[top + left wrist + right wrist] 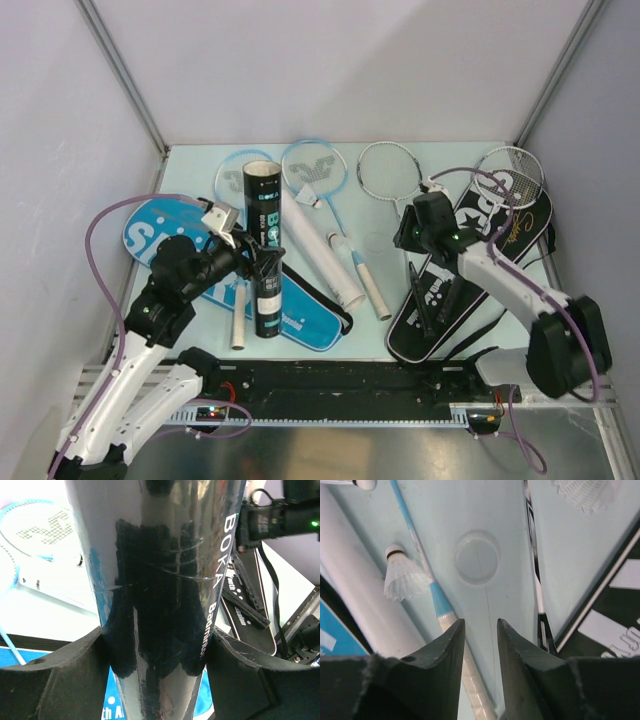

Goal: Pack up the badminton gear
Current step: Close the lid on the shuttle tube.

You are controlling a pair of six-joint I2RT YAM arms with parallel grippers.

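Observation:
My left gripper [257,262] [157,635] is shut on the black tube [264,250] [160,575], which is held upright above the blue cover [175,235]. The white tube [320,250] [355,580] lies beside it. My right gripper [405,241] [480,622] hovers low over bare table beside the black cover [480,265] [615,615]. Its jaws stand a narrow gap apart with nothing between them. A shuttlecock [402,577] lies against a light-blue racket's shaft [415,545]. A silver racket's shaft [534,555] runs to the right. The racket heads [313,170] [390,170] lie at the back.
A round clear lid [476,557] lies flat on the table ahead of the right fingers. Another shuttlecock [585,492] sits at the far right. White walls and metal posts [120,75] close in the table. A black rail [330,380] runs along the near edge.

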